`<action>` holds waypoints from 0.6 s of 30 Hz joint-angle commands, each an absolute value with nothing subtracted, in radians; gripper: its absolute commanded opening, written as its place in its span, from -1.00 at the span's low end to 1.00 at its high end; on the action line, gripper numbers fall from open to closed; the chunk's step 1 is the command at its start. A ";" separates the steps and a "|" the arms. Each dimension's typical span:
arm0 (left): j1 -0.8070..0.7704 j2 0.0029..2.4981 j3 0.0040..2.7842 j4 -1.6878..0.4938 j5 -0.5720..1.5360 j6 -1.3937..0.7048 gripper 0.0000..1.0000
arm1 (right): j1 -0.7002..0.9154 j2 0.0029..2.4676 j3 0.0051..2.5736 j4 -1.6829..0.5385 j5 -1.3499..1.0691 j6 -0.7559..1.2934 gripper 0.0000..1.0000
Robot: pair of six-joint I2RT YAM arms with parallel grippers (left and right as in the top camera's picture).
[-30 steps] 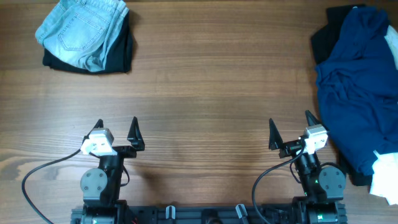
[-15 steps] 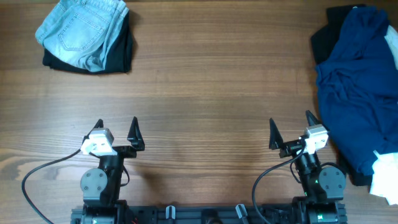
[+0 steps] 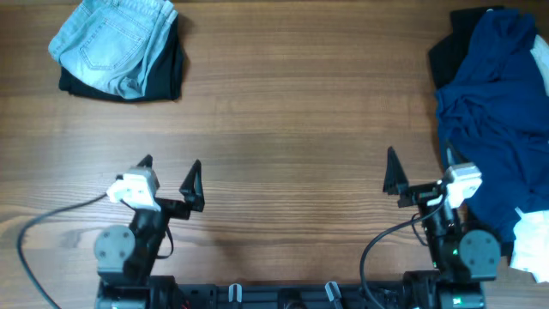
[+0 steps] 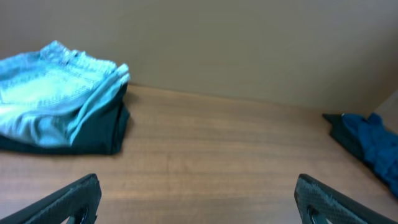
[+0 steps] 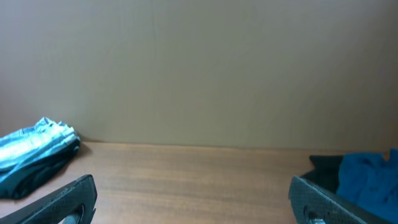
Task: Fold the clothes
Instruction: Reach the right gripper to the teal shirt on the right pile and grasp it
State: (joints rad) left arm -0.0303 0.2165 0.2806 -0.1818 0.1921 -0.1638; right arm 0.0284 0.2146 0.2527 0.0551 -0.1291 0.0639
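Left tool (image 3: 171, 163): jaws wide apart, nothing between them; lower left of the overhead frame, above bare tabletop (image 3: 292, 112).
Right tool (image 3: 419, 163): jaws wide apart and empty; lower right, just beside the near edge of the deep-blue shirt (image 3: 489, 129), apparently not touching it.
Deep-blue shirt: crumpled heap along the right edge of the frame, running out of view on the right.
Black piece (image 3: 444, 47): shows from under the shirt at upper right.
White garment (image 3: 532, 245): lower right corner, against the shirt's lower end; no print can be made out.
Pale-blue denim (image 3: 111, 39): bundled at upper left on another black garment (image 3: 163, 77), well apart from both tools.
Risk, layers: the shirt is bunched, so a pinch into the heap would probably catch several folds at once and lift it twisted, not by a clean edge.
Risk, neighbours: the black piece and white garment touch the shirt; pulling it toward the centre may drag them along.
Risk, hidden part: where the shirt ends past the frame cannot be told; a tug might meet weight hanging there.
Risk, cable (image 3: 51, 236): it hangs from the left arm at lower left and could snag cloth spread that way.
Containers: none in view.
Contents: not applicable; every garment lies straight on the tabletop.
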 commanded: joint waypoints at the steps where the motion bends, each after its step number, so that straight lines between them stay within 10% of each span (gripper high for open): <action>1: -0.023 0.406 0.465 -0.224 0.208 -0.172 1.00 | 0.032 0.377 0.406 0.047 -0.108 0.078 0.99; 18: -0.023 1.212 1.282 -0.885 0.189 -0.161 0.99 | 0.019 1.238 1.196 -0.561 -0.112 0.016 1.00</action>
